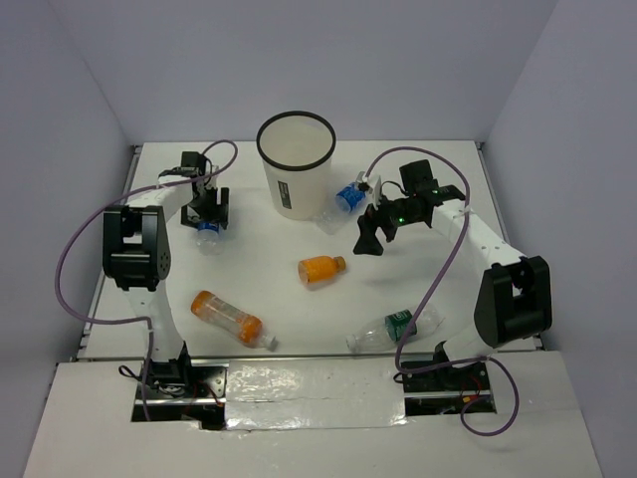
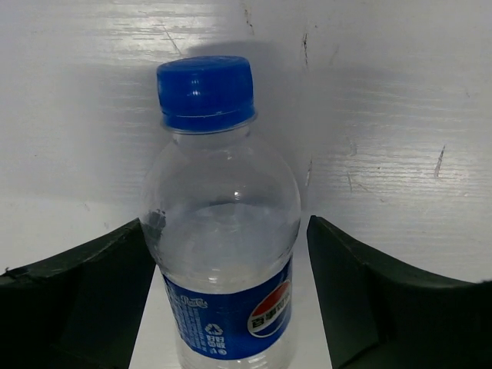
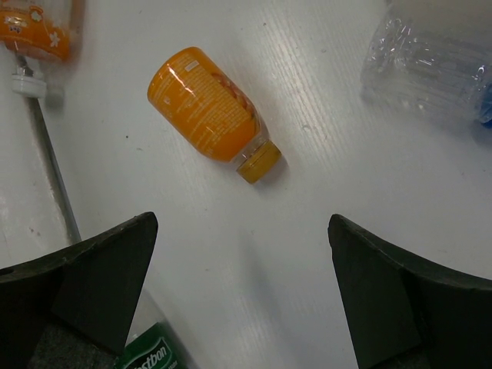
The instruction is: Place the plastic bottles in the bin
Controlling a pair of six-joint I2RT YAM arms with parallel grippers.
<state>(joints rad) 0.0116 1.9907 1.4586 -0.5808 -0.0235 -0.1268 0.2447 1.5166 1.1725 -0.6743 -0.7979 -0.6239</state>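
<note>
The white bin (image 1: 296, 169) stands at the back middle of the table. My left gripper (image 1: 207, 209) is open around a clear blue-label bottle (image 2: 223, 254) lying on the table; the left finger touches it and the right finger (image 2: 361, 300) is a small gap away. My right gripper (image 1: 373, 235) is open and empty, hovering right of the bin (image 3: 242, 219). A second blue-label bottle (image 1: 346, 198) lies against the bin's right side. The stubby orange bottle (image 1: 321, 269) (image 3: 211, 108) lies near the middle of the table; the longer orange bottle (image 1: 231, 318) and the green-label bottle (image 1: 395, 329) lie at the front.
The table (image 1: 269, 244) has raised edges at left, right and back. Purple cables (image 1: 70, 249) loop from both arms. The front edge is a taped strip (image 1: 309, 378).
</note>
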